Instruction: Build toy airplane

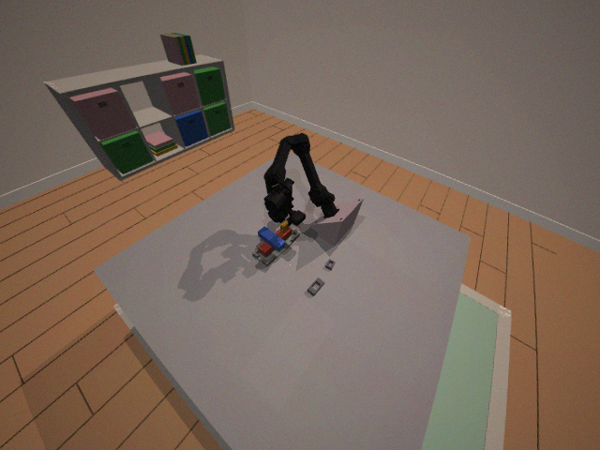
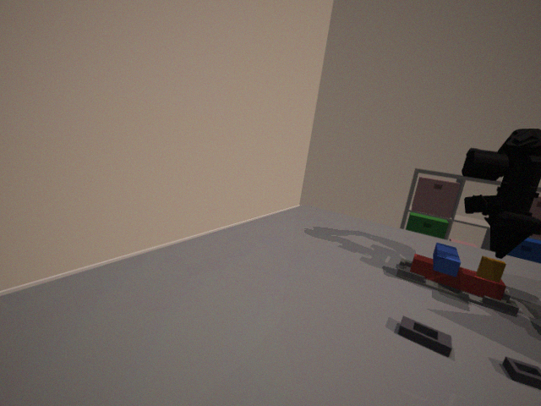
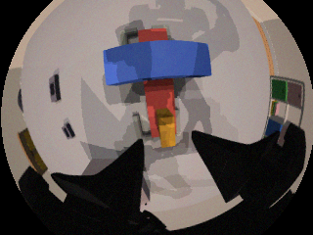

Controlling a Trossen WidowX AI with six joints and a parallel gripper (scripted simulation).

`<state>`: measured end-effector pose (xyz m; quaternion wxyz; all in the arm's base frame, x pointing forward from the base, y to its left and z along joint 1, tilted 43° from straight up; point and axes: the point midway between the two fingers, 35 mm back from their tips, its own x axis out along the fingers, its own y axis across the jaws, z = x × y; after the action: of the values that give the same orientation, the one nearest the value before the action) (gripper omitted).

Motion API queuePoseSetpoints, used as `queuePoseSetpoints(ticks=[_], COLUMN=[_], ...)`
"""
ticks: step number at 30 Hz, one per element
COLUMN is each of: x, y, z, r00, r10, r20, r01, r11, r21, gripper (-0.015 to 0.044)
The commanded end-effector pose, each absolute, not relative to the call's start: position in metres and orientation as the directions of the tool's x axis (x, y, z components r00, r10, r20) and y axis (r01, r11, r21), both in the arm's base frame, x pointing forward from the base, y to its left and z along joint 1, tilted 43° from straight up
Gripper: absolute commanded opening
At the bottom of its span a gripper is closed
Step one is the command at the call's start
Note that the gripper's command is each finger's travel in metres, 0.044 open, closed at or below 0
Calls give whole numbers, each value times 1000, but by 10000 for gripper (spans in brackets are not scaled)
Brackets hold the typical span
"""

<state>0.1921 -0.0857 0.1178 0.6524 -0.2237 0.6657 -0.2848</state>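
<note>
Pincer [image 1: 296, 218] [image 2: 500, 255] [image 3: 167, 139] parted fairly wide, holding nothing, sits at the yellow fin's [image 1: 284, 227] [image 2: 491, 268] [image 3: 167, 132] two o'clock in the top view. Exterior shows one blocky red fuselage [image 1: 265, 248] [image 2: 478, 282] [image 3: 160, 93] in its grey cradle [image 1: 268, 262] [image 2: 500, 304] [image 3: 138, 124] (two hollow blocks [image 2: 410, 334] [image 1: 316, 286] [image 3: 55, 88] lie at five and seven o'clock). Wrist: one smooth blue wing [image 1: 271, 238] [image 2: 446, 260] [image 3: 156, 61] crosses it, fin at six o'clock.

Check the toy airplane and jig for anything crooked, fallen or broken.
Nothing stands out. The long red block fuselage lies in the grey cradle, the blue bar-shaped wing sits across it, and the yellow block tail fin stands near one end. No damage shows.
</note>
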Motion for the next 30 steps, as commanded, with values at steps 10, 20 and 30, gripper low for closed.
queuePoseSetpoints(ticks=[10, 20, 30], x=[195, 193, 193], y=[-52, -53, -53], z=[154, 155, 155], r00=[-48, -48, -48], r10=[-674, -674, -674], r20=[-737, -737, -737], r01=[75, 75, 75], r11=[734, 733, 733], r21=[-676, -676, -676], gripper=[260, 260, 260])
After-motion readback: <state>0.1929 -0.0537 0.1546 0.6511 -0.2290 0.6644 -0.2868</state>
